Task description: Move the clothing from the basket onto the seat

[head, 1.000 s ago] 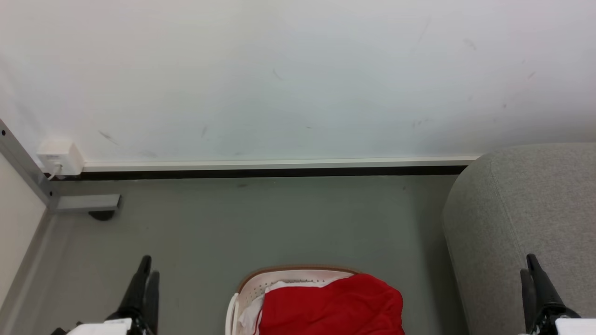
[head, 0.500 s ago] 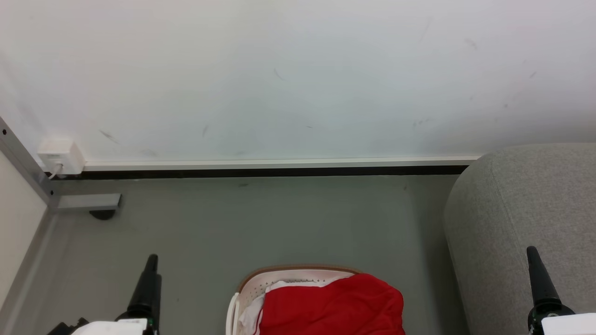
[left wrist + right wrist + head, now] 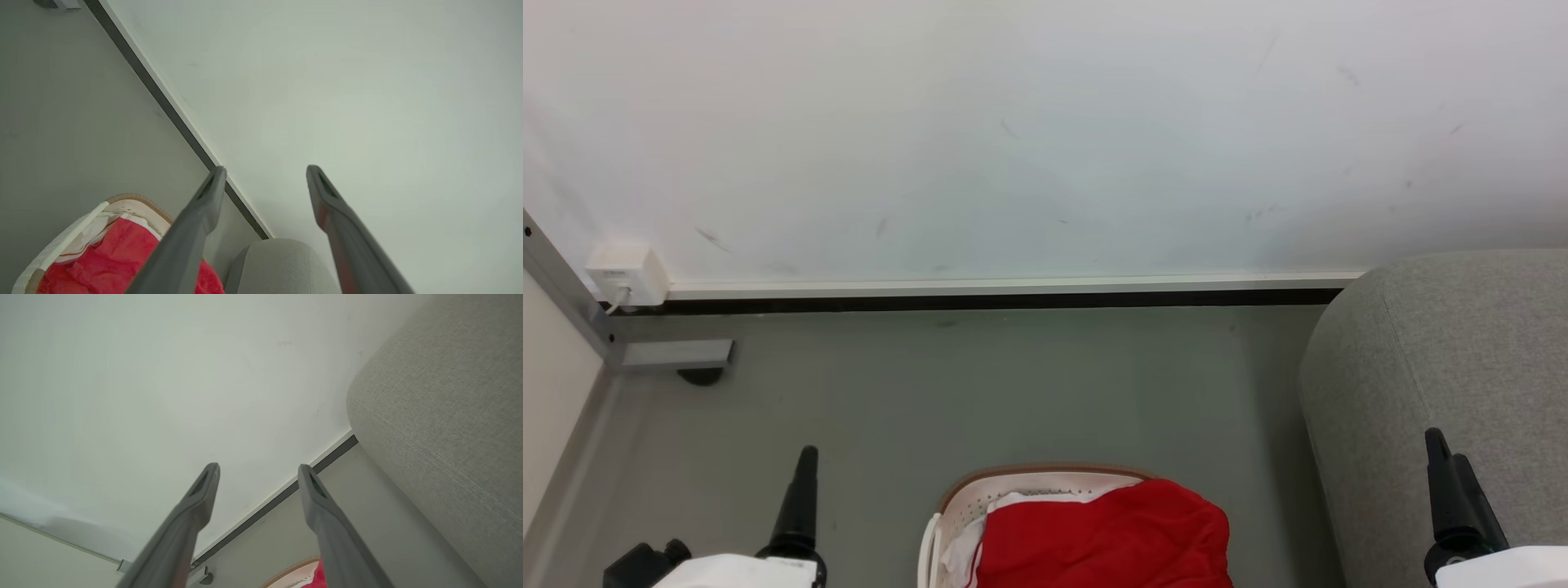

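The white basket (image 3: 956, 498) with its tan-brown rim sits on the floor at the bottom middle of the head view, its near part cut off. Bright red clothing (image 3: 1107, 535) with some white fabric fills it and bulges over the right rim. The grey seat (image 3: 1445, 359) stands at the right. My left gripper (image 3: 805, 465) is at the lower left, left of the basket. My right gripper (image 3: 1441, 453) is at the lower right, in front of the seat. The left gripper (image 3: 265, 173) is open and empty, with basket (image 3: 61, 245), clothing (image 3: 102, 261) and seat (image 3: 282, 265) below. The right gripper (image 3: 258, 470) is open too, beside the seat (image 3: 441, 400).
A pale wall with a white skirting strip (image 3: 1013, 287) runs behind the grey floor. A white socket box (image 3: 627, 273) sits at the wall's left end, next to a grey metal frame leg and foot (image 3: 674, 355).
Both grippers have turned about their wrists. The left one has shifted right toward the basket, the right one slightly left. Basket, clothing and seat have stayed put.
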{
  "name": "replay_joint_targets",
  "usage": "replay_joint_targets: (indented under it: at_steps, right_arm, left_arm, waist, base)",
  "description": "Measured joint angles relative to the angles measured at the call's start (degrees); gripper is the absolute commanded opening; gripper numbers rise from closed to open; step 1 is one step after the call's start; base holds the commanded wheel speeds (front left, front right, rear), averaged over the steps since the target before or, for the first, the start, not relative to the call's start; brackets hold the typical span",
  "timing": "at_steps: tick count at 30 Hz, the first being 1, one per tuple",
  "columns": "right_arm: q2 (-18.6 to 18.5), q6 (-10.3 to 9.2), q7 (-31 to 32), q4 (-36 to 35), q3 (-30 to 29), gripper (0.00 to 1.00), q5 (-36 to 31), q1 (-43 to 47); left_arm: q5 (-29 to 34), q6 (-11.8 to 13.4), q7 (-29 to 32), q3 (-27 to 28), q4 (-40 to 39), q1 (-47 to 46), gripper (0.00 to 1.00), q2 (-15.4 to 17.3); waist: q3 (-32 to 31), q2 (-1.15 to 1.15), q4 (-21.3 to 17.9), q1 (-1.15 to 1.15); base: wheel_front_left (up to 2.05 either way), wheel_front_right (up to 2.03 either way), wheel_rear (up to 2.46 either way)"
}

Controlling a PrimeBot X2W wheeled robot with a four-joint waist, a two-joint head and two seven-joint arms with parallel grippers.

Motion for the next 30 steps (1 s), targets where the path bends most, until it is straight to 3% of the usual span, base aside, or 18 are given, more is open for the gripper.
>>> replay_joint_targets:
  at_steps: [30]
  right_arm:
    - [-0.9,0.00,-5.5,-1.4,2.6,1.00,-23.3,0.5]
  left_arm:
    - [23.5,1.4,-5.5,-2.4,-1.7,0.8,1.00,0.1]
  waist:
    - [-0.1,0.00,-0.1,0.00]
  base:
    - [0.00,0.00,0.00]
